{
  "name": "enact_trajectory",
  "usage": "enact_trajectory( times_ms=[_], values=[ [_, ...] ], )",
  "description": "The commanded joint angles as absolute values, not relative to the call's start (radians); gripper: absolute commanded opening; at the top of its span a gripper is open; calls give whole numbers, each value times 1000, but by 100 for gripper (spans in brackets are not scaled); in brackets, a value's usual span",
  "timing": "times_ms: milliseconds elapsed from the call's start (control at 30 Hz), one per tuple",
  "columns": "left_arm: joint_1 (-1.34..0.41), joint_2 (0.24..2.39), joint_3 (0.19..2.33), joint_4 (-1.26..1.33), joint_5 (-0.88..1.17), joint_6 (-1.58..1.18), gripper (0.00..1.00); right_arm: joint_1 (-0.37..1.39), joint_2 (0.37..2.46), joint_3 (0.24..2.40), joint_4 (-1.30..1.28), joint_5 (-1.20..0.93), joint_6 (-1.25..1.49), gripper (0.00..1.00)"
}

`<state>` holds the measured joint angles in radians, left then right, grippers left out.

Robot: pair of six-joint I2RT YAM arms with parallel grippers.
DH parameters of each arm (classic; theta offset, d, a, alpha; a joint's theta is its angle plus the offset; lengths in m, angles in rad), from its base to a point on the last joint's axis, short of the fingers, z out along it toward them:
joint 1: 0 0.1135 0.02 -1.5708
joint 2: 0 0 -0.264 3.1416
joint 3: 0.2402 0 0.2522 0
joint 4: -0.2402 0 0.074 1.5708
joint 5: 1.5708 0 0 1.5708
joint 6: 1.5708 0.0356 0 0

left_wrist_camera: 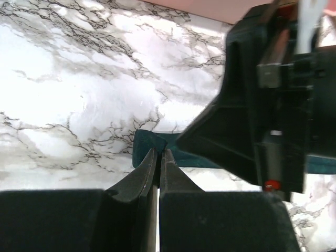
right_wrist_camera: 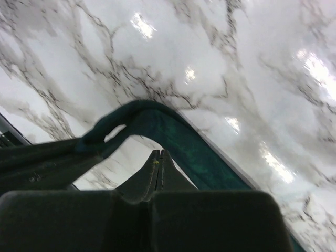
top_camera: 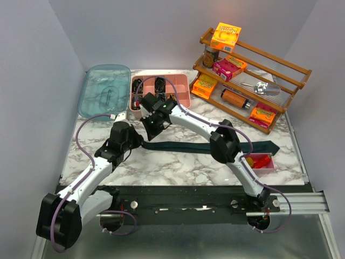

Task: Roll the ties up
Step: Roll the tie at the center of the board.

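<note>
Across the marble surface [top_camera: 161,167], centre to 3 o'clock, the teal necktie [top_camera: 188,147] is laid — its end pinched by the left end effector [left_wrist_camera: 159,152]; the right end effector [right_wrist_camera: 158,153] is closed under a fabric loop.

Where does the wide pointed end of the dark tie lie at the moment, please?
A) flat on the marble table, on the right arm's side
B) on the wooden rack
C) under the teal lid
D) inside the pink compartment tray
A: the tie stretches across the marble table, and its wide pointed end lies flat on the marble next to the small pink dish.
</note>
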<state>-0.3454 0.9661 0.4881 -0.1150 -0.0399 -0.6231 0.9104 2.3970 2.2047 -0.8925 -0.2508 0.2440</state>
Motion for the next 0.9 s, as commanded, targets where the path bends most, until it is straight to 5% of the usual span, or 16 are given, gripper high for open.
enact_trajectory(
  times_ms=[0, 867],
  values=[
    [-393, 1003, 531, -135, -121, -597, 0, 888, 2324, 2114, -919, -167, 222, 1],
    [-568, 1295, 568, -5, -181, -630, 3, 853, 2253, 1957, -877, -147, 221, 1]
  ],
)
